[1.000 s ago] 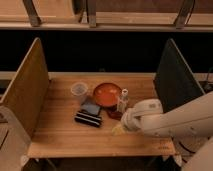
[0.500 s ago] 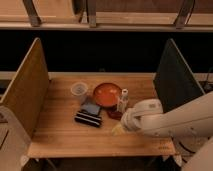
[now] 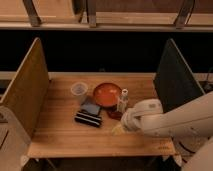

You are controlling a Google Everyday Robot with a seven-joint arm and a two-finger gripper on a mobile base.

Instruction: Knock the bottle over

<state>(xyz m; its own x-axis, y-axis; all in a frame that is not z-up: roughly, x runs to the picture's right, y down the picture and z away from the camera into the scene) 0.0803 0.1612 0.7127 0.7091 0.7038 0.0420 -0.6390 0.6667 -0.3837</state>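
One slim, pale, translucent bottle (image 3: 122, 101) stands upright on the wooden table (image 3: 60, 136), right of centre, and it has a small whitish cap. Its narrow body rises just at the right edge of a round red-orange bowl (image 3: 106, 94), shallow and smooth, with a darker rim. It cannot be told whether bottle and bowl touch.

Just below and to the right of the bottle is the rounded white shell of the robot arm (image 3: 165, 122), which reaches in from the right side. The gripper (image 3: 119, 128) is at the arm's left end, well above the table, in front of the bottle. Its pale yellowish tip points left and down. Whether it is open or closed cannot be told, and nothing is seen in its hold.

Left of the bowl stands a clear plastic cup (image 3: 79, 90), wider than the bottle and open at the top. In front of the bowl lies a flat bluish packet (image 3: 92, 108), and against it a dark, ribbed rectangular pack (image 3: 88, 119).

The table top is light planked wood. A tan wooden panel (image 3: 27, 85) walls its left side and a dark panel (image 3: 175, 75) its right.
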